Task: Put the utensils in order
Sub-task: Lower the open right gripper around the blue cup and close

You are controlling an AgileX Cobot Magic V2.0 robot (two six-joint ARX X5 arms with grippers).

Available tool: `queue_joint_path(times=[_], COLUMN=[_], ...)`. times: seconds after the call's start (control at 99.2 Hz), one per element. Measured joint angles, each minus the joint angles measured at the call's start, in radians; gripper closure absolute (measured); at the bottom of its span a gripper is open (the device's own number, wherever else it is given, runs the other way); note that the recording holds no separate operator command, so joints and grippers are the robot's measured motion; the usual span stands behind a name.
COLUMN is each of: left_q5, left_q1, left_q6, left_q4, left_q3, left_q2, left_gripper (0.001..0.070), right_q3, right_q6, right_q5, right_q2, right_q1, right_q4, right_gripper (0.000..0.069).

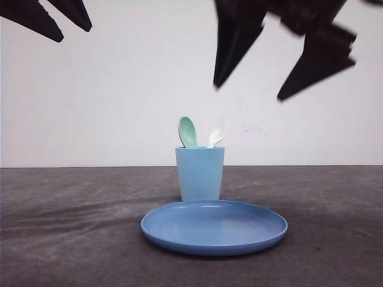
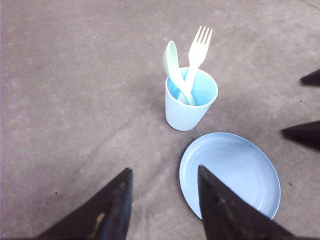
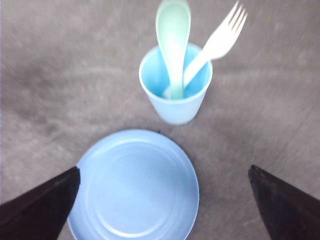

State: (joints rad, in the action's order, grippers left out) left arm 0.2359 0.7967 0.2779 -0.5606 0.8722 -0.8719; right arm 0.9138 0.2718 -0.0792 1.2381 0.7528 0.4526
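The green spoon (image 1: 187, 131) and the white fork (image 1: 216, 133) both stand in the blue cup (image 1: 200, 173), just behind the blue plate (image 1: 214, 227) on the tabletop (image 1: 72, 227). The right gripper (image 3: 164, 207) has its fingers spread wide and holds nothing. The left gripper (image 2: 162, 200) is open and empty too. To lift one out well, I think the fingers should come straight down, pinch one handle top, and not bump the cup.

Inside the cup (image 1: 200, 173), the handles of the spoon (image 1: 188, 131) and fork (image 1: 216, 133) are visible. The right pincer (image 1: 251, 84) is motion-blurred — both pincers' upper parts are cut off.
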Motion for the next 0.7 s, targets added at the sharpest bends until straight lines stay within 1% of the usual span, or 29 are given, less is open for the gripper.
queue_joint_path(times=[0.393, 0.545, 0.696], left_q5=[0.000, 0.000, 0.000], left_q1=[0.000, 0.000, 0.000], left_q6=[0.000, 0.000, 0.000], left_q4=[-0.006, -0.008, -0.008], left_q3=[0.000, 0.000, 0.000], left_q2=[0.000, 0.000, 0.000], left_gripper=[0.0470, 0.0470, 0.0470], right_q3=[0.000, 0.000, 0.000], right_q6=[0.074, 0.097, 0.116], right_q5=[0.000, 0.000, 0.008], right_q2=[0.284, 0.335, 0.351], right_q1=[-0.002, -0.014, -0.029], right_q4=[-0.198, -0.275, -0.344], right_gripper=[0.0011, 0.0011, 0.0011])
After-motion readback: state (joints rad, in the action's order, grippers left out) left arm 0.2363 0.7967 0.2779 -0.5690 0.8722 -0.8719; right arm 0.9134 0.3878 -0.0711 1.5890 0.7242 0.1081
